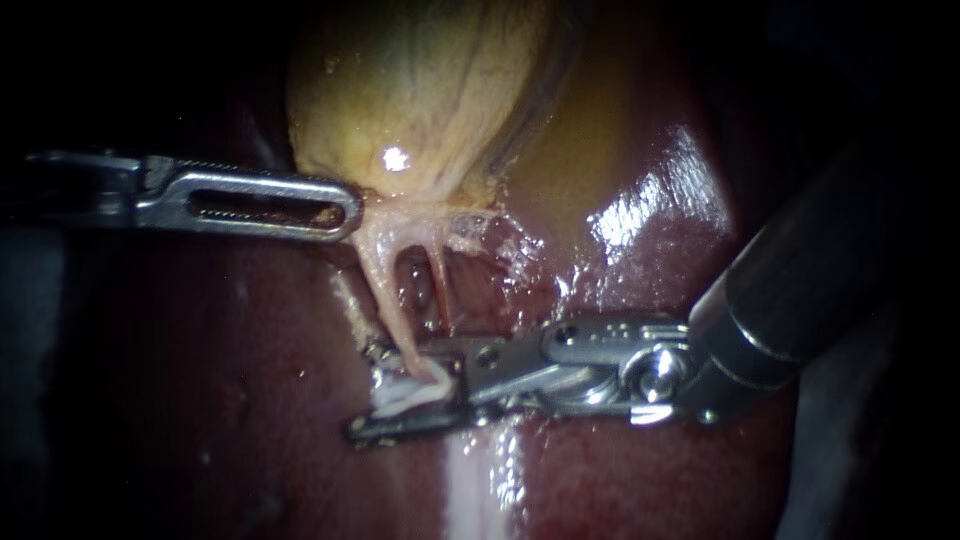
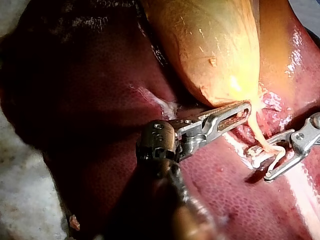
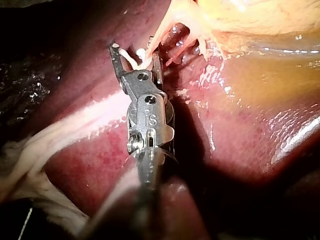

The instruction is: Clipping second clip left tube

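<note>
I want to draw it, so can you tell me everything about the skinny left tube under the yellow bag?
The left tube is a thin, pale pink, wet-looking string, stretched straight. It starts at the narrow end of the gallbladder and slants down over the red liver, apart from the redder right tube beside it. Its lower end passes between the jaws of my right instrument, where a white clip touches it. I cannot tell if the clip is squeezed shut.

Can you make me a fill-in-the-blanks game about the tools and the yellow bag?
The left tool grips the yellow ___. The right tool holds a ___ clip around the left tube. The dark red tissue underneath is the ___.
Missing words: gallbladder, white, liver.
</note>
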Controlling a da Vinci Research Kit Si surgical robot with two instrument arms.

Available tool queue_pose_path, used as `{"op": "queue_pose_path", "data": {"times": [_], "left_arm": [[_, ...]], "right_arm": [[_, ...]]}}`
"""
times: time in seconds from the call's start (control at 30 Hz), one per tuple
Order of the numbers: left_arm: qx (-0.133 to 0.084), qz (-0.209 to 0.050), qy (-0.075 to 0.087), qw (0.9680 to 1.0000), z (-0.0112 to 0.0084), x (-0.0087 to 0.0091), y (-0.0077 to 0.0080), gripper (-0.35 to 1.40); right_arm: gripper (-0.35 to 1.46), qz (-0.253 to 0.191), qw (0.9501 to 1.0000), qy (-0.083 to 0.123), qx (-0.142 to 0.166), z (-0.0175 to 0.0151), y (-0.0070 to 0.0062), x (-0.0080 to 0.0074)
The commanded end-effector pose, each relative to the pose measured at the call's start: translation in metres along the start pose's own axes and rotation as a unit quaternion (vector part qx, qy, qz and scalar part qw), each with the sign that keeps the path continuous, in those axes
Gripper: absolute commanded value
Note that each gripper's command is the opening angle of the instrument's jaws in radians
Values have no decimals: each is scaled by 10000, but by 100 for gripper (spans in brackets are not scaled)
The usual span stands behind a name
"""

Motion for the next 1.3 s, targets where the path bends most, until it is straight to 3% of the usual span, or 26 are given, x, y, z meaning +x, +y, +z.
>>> {"op": "queue_pose_path", "data": {"times": [0.03,0.3,1.3], "left_arm": [[1,1,0,10000,0,0,0,-35],[1,1,0,10000,0,0,0,-35],[-2,2,-2,10000,1,1,-1,-35]], "right_arm": [[35,-18,10000,-11,16,0,0,0],[-35,269,9996,-5,77,-9,1,7],[-35,443,9990,-77,84,-14,4,6]]}}
